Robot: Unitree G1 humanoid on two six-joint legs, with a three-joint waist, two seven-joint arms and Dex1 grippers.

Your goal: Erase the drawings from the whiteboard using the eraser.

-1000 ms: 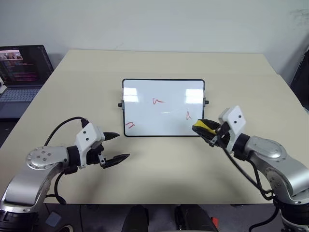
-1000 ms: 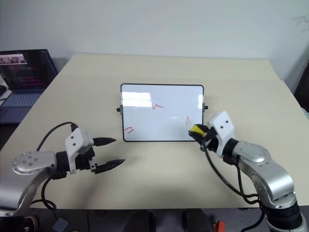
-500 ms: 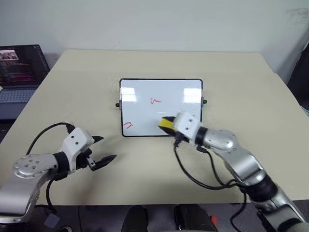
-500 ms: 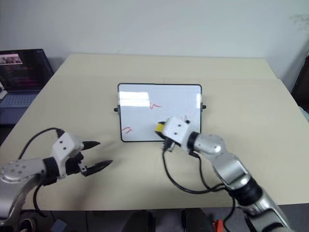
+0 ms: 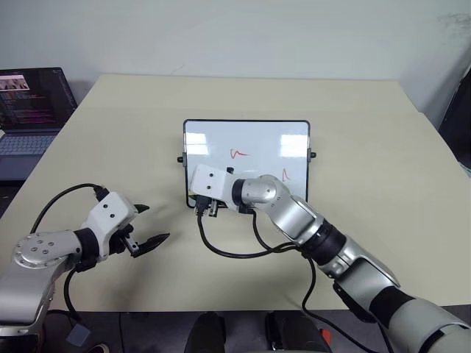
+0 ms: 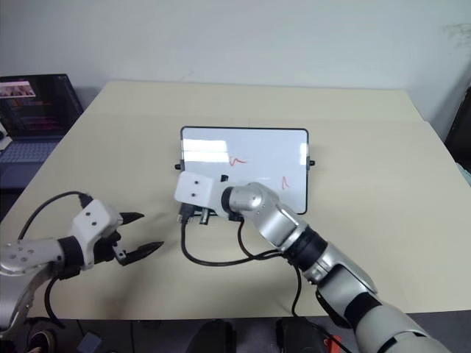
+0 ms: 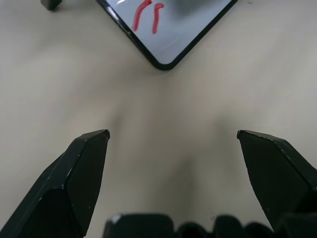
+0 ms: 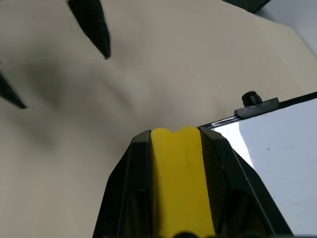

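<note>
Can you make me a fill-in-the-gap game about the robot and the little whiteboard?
1. The right hand is shut on the ____ eraser.
2. The drawings on the whiteboard are ____ in colour.
3. The left hand holds nothing and its fingers are ____.
4. Off the table's left edge sits a dark ____.

Missing words: yellow; red; open; laptop

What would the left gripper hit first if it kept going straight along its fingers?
Bare table first, I'd judge. The left gripper stands open, pointing down at the tabletop, with the whiteboard corner farther along that line. Depth is unclear, but the board looks beyond the first contact.
</note>
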